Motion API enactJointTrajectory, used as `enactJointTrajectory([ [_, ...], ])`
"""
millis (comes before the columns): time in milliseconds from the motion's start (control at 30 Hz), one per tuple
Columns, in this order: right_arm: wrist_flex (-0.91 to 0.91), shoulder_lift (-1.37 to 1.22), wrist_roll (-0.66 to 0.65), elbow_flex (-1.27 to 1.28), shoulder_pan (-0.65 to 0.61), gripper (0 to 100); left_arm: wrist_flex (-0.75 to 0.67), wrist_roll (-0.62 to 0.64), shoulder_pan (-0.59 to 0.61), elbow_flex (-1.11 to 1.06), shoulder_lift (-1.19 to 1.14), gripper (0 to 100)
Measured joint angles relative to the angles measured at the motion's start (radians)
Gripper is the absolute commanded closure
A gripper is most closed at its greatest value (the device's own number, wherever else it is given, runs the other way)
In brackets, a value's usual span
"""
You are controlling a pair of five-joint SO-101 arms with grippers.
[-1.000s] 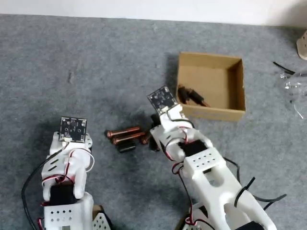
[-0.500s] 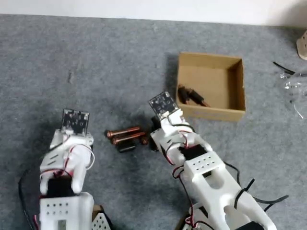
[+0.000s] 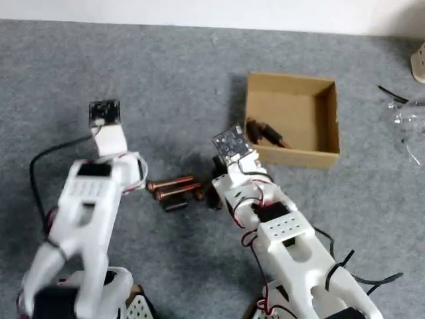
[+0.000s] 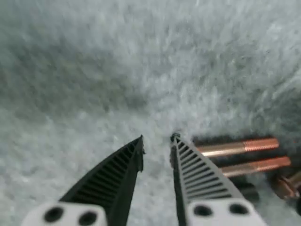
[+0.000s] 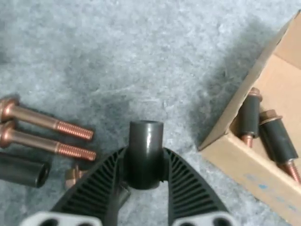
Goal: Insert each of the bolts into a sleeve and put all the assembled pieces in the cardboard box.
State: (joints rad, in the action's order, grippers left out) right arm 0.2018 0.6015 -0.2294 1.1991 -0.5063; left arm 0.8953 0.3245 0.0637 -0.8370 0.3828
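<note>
Clamping a black cylindrical sleeve (image 5: 146, 141) open-end-out, right gripper (image 5: 145, 157) presents it for insertion. Left gripper (image 4: 157, 138), parted and empty, hangs just beside two copper bolts (image 4: 237, 147) on the grey tabletop (image 4: 141, 70), apparently to fetch one; view blurred.

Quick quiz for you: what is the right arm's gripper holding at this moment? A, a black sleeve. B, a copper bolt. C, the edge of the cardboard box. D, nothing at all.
A: in the right wrist view the right gripper is shut on a black sleeve standing upright between its fingers, while the bare copper bolts lie on the carpet beside it.
</note>
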Motion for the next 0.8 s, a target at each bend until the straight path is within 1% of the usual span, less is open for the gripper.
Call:
enactJointTrajectory([
  [100, -0.002, 0.000, 0.000, 0.000, 0.000, 99.5, 0.057, 0.034, -0.069, 0.066, -0.100, 89],
  [200, -0.003, 0.000, 0.000, 0.000, 0.000, 99.5, 0.100, 0.044, -0.153, 0.069, -0.121, 89],
  [300, -0.008, 0.000, 0.000, 0.000, 0.000, 99.5, 0.107, 0.046, -0.242, 0.071, -0.121, 89],
  [433, -0.018, 0.000, 0.000, 0.000, 0.000, 99.5, 0.110, 0.068, -0.305, 0.100, -0.121, 89],
  [500, -0.018, 0.000, 0.000, 0.000, 0.000, 99.5, 0.110, 0.133, -0.315, 0.107, -0.123, 89],
  [633, -0.018, 0.000, 0.000, 0.000, 0.000, 99.5, 0.110, 0.316, -0.313, 0.109, -0.129, 89],
  [800, -0.018, 0.000, 0.000, 0.000, 0.000, 99.5, 0.110, 0.423, -0.321, 0.109, -0.129, 89],
])
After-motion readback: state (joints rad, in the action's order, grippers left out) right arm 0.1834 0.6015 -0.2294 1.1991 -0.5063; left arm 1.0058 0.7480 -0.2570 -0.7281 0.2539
